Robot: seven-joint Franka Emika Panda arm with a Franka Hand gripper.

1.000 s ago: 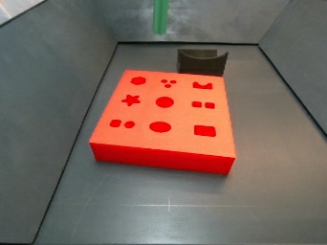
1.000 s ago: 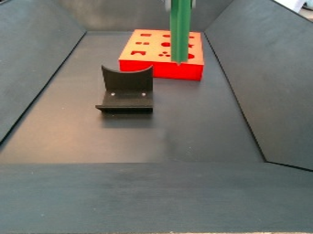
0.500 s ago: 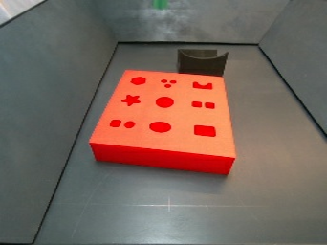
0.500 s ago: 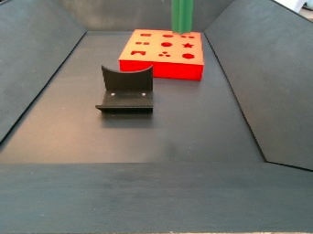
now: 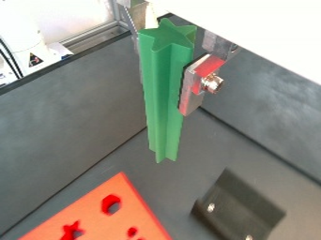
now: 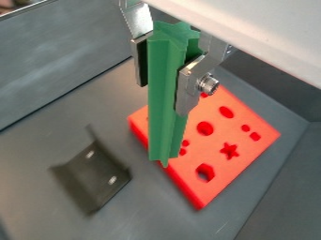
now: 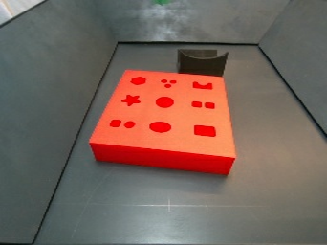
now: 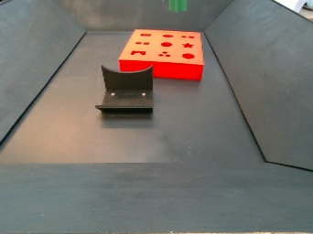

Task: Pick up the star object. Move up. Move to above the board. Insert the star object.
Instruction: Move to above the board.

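high above the dark grey floor (image 8: 159, 137), the claw (image 5: 175, 70) held the star object (image 5: 163, 94), a long green peg with a star-shaped cross-section, plain and smooth along its ridged sides. in both wrist views the peg hung upright, its star-shaped top end level with the claw and its lower end pointing down toward the floor. one flat silver finger (image 5: 201, 80) with a screw pressed against its side, and the claw was clenched on the peg (image 6: 166, 94).

in both side views only the bottom tip of the peg showed at the upper edge of the picture (image 7: 163, 3), (image 8: 178, 5), well clear of everything below; the claw itself was out of those frames.

the board (image 7: 163, 115), a flat red-orange block, lay on the floor with its cutouts facing up: a star (image 7: 130, 99), circles, ovals, squares and other shapes. in a wrist view the peg's lower end appeared over the near edge of the board (image 6: 220, 150).

the fixture (image 8: 124, 89), a dark l-shaped bracket on a base plate, stood on the floor just beside the board.
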